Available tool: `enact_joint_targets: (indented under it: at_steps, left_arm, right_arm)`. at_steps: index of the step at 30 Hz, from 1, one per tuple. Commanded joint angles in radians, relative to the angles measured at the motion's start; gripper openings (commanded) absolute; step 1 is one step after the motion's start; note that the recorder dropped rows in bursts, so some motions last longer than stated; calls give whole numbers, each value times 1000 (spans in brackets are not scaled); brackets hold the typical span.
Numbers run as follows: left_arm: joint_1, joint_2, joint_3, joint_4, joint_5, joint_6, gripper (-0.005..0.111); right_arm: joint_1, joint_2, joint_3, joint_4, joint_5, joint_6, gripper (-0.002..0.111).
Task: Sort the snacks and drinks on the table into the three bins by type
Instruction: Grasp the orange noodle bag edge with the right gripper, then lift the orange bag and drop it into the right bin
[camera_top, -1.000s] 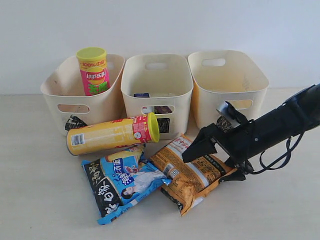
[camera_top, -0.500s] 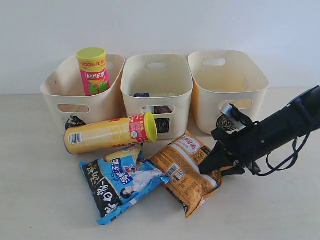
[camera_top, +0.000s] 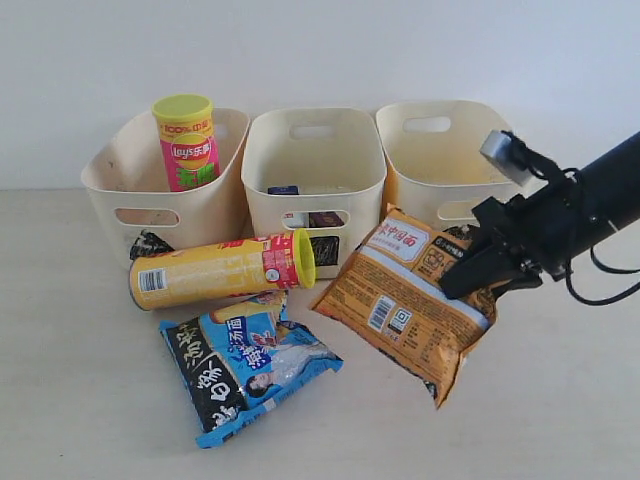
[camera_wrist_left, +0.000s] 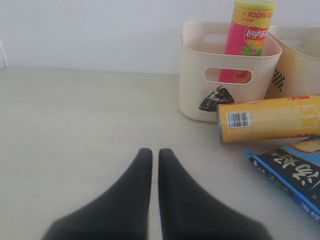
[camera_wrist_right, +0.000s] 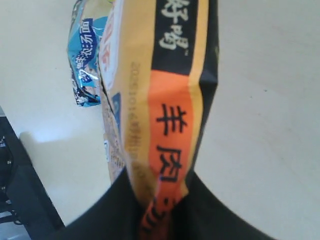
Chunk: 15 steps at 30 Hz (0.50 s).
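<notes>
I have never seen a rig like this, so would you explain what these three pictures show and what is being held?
It is a robot with two arms, each ending in a pincer. The wide picture comes from a camera off the arms; the other two come from cameras on the wrists. On the table stand three cream bins; a pink-green chip tube stands upright in the left bin. In front lie a yellow chip tube on its side and a blue bag. The right pincer is shut on one edge of an orange-brown bag, holding it up before the right bin. The left pincer is shut and holds nothing.
</notes>
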Motion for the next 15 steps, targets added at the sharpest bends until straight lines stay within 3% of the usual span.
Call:
enact_joint_targets:
  at_steps: [1,9,15]
  left_arm:
    - [0,-2,4,1,-9,-4,4]
    - [0,-2,4,1,-6,-4,4]
    - [0,-2,4,1,-6,-4,4]
  right_arm:
    - [-5,-125,3,-32,26,34,0]
    - [-5,-379,3,-76,-106,125,0]
    - [-3,-487,3,-142,-440,224,0]
